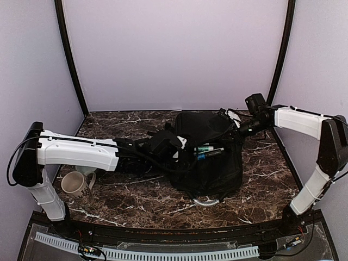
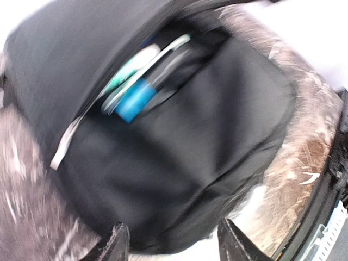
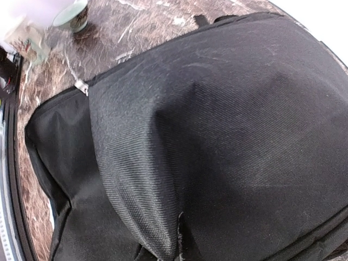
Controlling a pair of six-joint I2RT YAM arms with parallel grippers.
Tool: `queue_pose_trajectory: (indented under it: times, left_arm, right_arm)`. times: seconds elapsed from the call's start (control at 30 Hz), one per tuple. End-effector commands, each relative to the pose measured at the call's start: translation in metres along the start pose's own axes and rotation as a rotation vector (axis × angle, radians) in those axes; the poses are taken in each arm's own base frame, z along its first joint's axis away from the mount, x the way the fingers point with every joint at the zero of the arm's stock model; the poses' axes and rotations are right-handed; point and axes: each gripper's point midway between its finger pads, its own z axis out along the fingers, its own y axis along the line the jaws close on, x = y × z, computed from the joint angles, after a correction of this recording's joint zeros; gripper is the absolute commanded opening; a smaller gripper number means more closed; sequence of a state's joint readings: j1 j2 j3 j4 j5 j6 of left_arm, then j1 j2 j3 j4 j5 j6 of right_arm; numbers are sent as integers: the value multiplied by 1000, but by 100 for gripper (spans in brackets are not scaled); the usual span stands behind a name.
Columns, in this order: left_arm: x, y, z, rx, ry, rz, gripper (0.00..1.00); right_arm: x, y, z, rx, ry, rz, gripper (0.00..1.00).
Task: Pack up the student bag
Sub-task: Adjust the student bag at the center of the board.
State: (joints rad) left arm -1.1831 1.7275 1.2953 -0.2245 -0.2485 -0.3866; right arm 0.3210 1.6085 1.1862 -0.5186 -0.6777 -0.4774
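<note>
Table (image 1: 136, 201): dark marble with white veins; it bears the bag and the mug.
Bag (image 1: 212, 163): black, soft, lying flat right of the table's middle, between the two arms. Its main opening gapes toward the left arm, with a flap of fabric lifted above it.
Bag contents: a few slim things lie side by side just inside the mouth, among them a blue-capped tube (image 2: 135, 100) and a white-and-green tube (image 2: 130, 70) touching it. The rest are too blurred to name.
Left gripper (image 2: 174, 239): spread wide, holding nothing, at the bag's left side and facing the opening. Both fingers (image 2: 117, 242) are apart from the fabric.
Right gripper (image 1: 239, 129): pressed together at the bag's far right corner. In the wrist view the fabric tents up toward it, pinched in a fold.
Mug (image 1: 76, 184): pale, upright under the left arm, mouth up, well apart from the bag. Nothing shows inside it.
Zip pull (image 3: 81, 87): small, silver, on the bag's seam.
</note>
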Motion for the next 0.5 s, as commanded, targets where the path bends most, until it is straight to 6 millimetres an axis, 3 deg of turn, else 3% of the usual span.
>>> queue_pose_trajectory:
  times: [0.0,0.13,0.27,0.47]
  left_arm:
    - [14,26,-8,86,31,-358,59]
    - [22,41,0,103,27,-439,59]
    - [19,39,6,187,-15,-470,59]
    - [17,50,25,208,-18,-525,56]
  right_arm:
    - [6,9,0,-48,81,-82,4]
    - [14,9,-5,-35,133,-109,17]
    - [20,16,-9,-4,191,-159,33]
    - [28,35,-14,60,259,-245,44]
